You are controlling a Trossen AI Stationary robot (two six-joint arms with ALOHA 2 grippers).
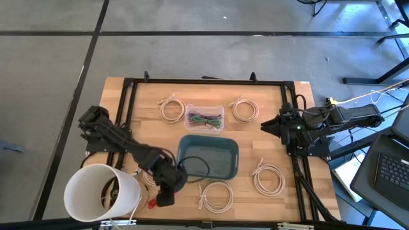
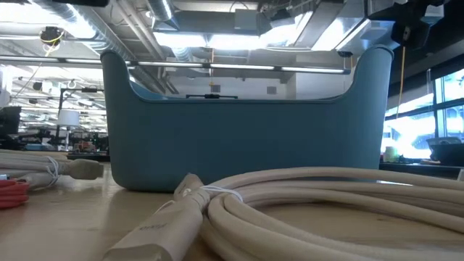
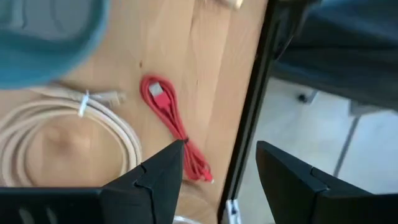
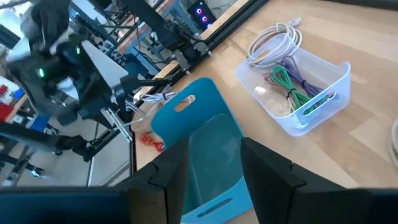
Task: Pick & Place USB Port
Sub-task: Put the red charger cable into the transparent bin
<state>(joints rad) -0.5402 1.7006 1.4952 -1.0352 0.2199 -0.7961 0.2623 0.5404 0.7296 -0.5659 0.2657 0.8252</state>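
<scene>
The left end effector [image 1: 166, 195] is seen at the lower left of the high view, its fingers [image 3: 158, 177] spread with nothing between them, just above the red USB cable [image 3: 171, 121] that lies on the tabletop [image 1: 275, 140] near the lower-left edge. A teal bin [image 1: 208, 156] sits at the centre. The right end effector [image 1: 268, 126] is held at the right, parted and holding nothing.
</scene>
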